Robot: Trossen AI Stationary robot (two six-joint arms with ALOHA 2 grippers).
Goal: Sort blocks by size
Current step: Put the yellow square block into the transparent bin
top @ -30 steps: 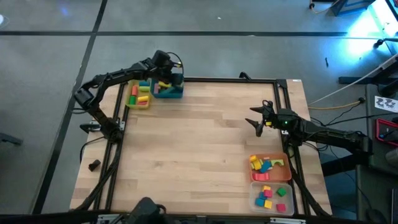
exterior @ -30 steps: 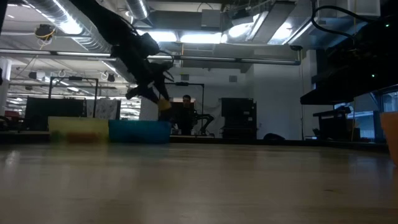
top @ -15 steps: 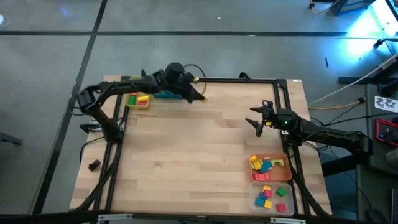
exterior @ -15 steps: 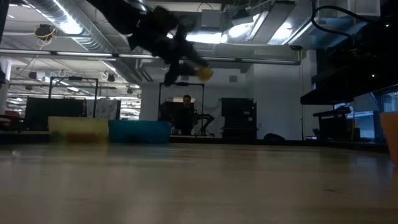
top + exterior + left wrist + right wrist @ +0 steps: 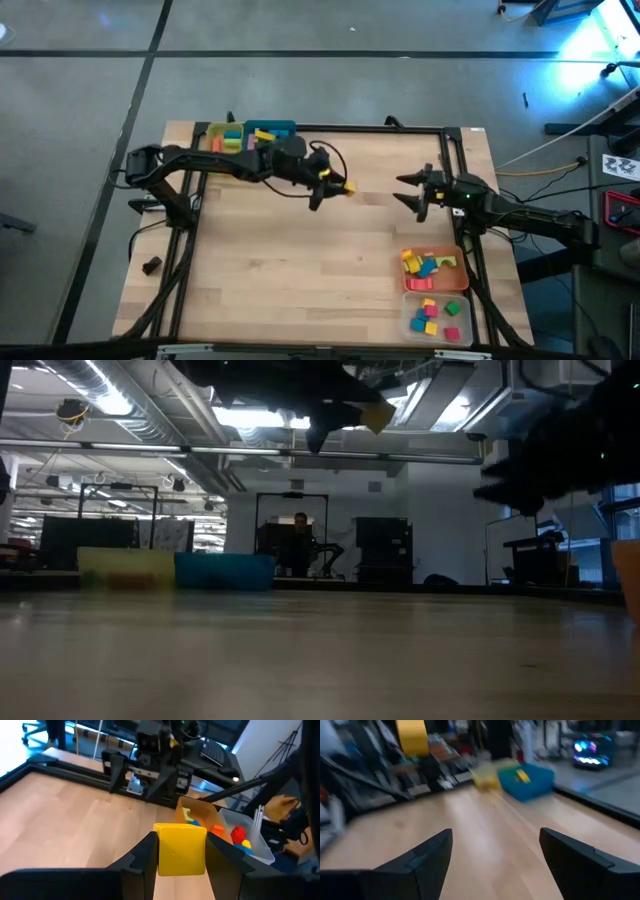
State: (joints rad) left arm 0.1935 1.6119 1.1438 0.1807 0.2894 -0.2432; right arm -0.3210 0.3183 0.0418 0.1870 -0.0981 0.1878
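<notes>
A: Starting big: wooden bench (image 5: 320,250), both arms over it. Left arm reaches from the far left corner toward the middle; right arm comes in from the right edge.

B: Trays?

A: Four. Yellow tray (image 5: 222,138) and teal tray (image 5: 268,131) touching side by side at the far left edge, blocks inside both. Orange tray (image 5: 431,268) and clear tray (image 5: 437,317) at the near right corner, one just beside the other, mixed coloured blocks in each.

B: Left tool?

A: Left tool (image 5: 333,189) is up in the air above the bench's far middle, well apart from every tray. Partly closed, fingers (image 5: 145,857) clamped on the two sides of a yellow block (image 5: 180,848). Low view has the block (image 5: 377,416) high above the surface, nothing under it.

B: Block shape?

A: Squarish face in the left wrist view, can't tell more.

B: Right tool?

A: Right tool (image 5: 411,190) hangs over the right side of the bench, facing the left one, near but apart. Fingers (image 5: 422,860) spread wide, nothing between them. Its wrist view catches the yellow block (image 5: 412,737) across the bench.

B: Anything else?

A: Person (image 5: 300,540) standing far back in the room, low view.
</notes>
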